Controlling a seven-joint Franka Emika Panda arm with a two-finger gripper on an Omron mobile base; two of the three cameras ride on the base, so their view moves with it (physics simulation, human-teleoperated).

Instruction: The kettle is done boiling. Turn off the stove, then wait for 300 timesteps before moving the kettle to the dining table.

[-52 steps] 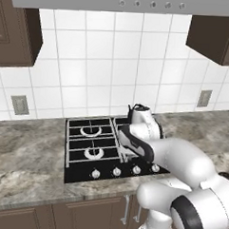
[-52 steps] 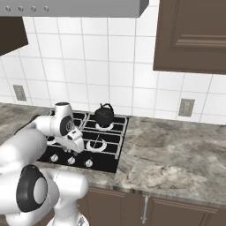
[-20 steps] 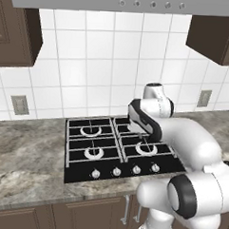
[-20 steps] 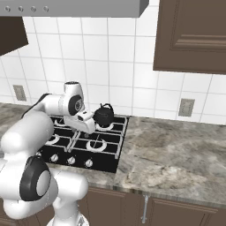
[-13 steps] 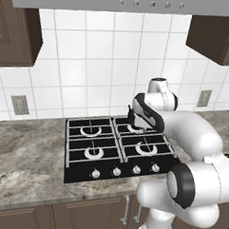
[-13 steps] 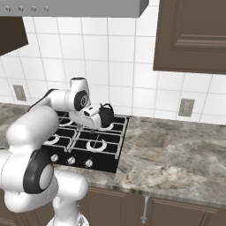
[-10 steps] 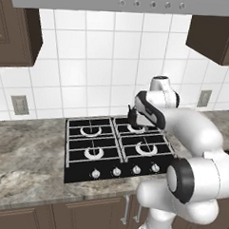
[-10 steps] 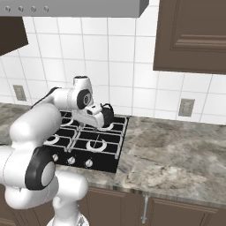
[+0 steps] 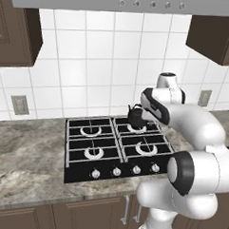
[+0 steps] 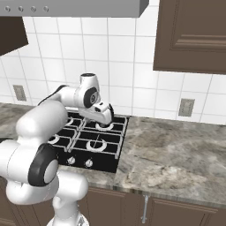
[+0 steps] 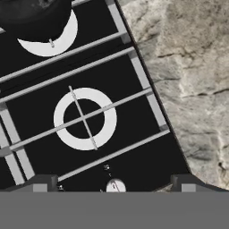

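Kettle (image 9: 136, 117) sits on stove (image 9: 116, 144) back-right burner, at 11 o'clock in hand view (image 11: 36, 18). Gripper (image 10: 105, 122) hangs just beside it, fingertips (image 11: 44, 182) spread wide, holding nothing.

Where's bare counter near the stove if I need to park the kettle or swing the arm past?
Bare marble counter runs right of the stove, below the wall outlet; another stretch lies left. The back right burner is crowded: the kettle sits there with the arm beside it.
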